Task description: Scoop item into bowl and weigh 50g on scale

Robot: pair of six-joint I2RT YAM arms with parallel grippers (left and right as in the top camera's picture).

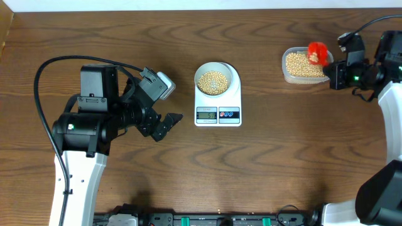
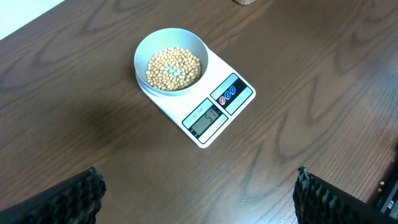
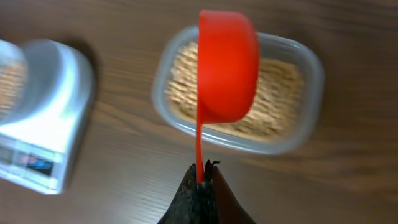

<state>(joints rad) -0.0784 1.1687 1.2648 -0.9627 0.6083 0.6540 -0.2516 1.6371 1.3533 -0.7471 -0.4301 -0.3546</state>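
Two pairs of fingers are in view, in opposite states. The left fingers (image 2: 81, 199) are spread as wide as they go, holding and touching nothing, hovering above the bare wooden worktop (image 1: 282, 163). The right fingers (image 3: 194, 193) are pressed together, pinching the thin handle of one red scoop (image 3: 227, 68).

The scoop's cup hangs over one clear plastic tub (image 3: 311, 62) near the worktop's right edge. The tub holds a bed of beans (image 3: 280, 99), too many to count. The cup itself carries a few.

One white scale (image 2: 221, 71) lies near the middle of the worktop, with one grey display (image 2: 205, 118) and three round buttons, one red and two blue, along its near edge. Its digits are too small to read with certainty.

One pale bowl (image 2: 171, 32) stands on the scale's far half, filled partway with a second heap of beans (image 2: 174, 67).

Bowl and scale lie just to the right of the left fingers and apart from them. They are well apart from the right fingers, to their left.
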